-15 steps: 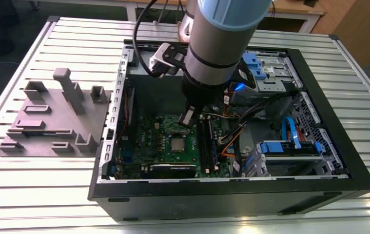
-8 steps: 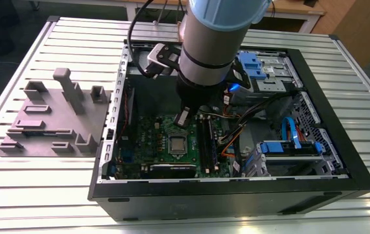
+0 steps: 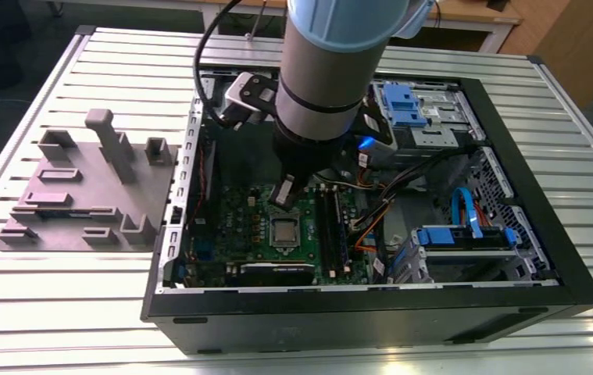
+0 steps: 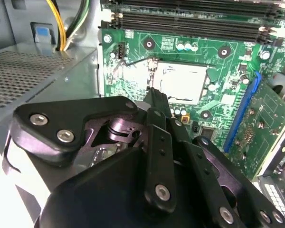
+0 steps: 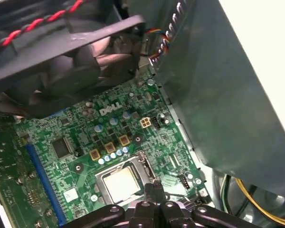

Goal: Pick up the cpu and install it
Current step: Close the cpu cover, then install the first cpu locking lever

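The cpu [image 3: 283,230] is being seen seated flat in its socket on the green motherboard [image 3: 236,226], inside the open computer case [image 3: 380,312] that is lying on the slatted metal table [image 3: 67,312]. In the second wrist view the cpu [image 4: 185,81] is showing as a pale silver square framed by the socket's metal bracket; in the first wrist view the same chip [image 5: 121,185] is lying just beyond the black fingertips.

The gripper [image 3: 283,193] is being held just above the board and just short of the cpu, not touching it. Its fingers [image 4: 157,102] are being seen pressed together with nothing between them, so the jaws are standing closed and empty.

Room around the socket is being limited: the memory slots [image 3: 330,226] are running along the side toward the exterior view's right, the black fan [image 5: 76,57] is hanging near the board in the first wrist view, and the grey power-supply box [image 4: 33,76] is standing beside the board's edge in the second wrist view. The grey-mauve fixture block [image 3: 87,195] is resting on the table outside the case, well apart toward the exterior view's left
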{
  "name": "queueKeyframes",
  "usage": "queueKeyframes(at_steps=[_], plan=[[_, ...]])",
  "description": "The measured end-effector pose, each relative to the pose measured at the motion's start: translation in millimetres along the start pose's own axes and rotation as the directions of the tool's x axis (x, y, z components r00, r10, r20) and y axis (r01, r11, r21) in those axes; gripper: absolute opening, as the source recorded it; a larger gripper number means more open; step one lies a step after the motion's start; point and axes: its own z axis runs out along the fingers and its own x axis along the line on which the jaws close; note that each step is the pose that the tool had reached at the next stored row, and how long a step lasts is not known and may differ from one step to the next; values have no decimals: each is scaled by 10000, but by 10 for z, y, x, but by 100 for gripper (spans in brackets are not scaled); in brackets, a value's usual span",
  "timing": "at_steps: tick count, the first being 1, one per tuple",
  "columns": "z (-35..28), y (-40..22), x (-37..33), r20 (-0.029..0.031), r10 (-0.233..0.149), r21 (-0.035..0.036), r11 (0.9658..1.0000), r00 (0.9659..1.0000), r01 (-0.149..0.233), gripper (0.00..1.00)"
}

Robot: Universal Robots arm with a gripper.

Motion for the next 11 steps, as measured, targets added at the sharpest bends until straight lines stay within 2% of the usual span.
queueKeyframes(at_steps=[5,11], plan=[[4,30,59,-7,-48,-4,10000,10000,48,11],[4,31,60,-9,-65,-6,10000,10000,65,11]])
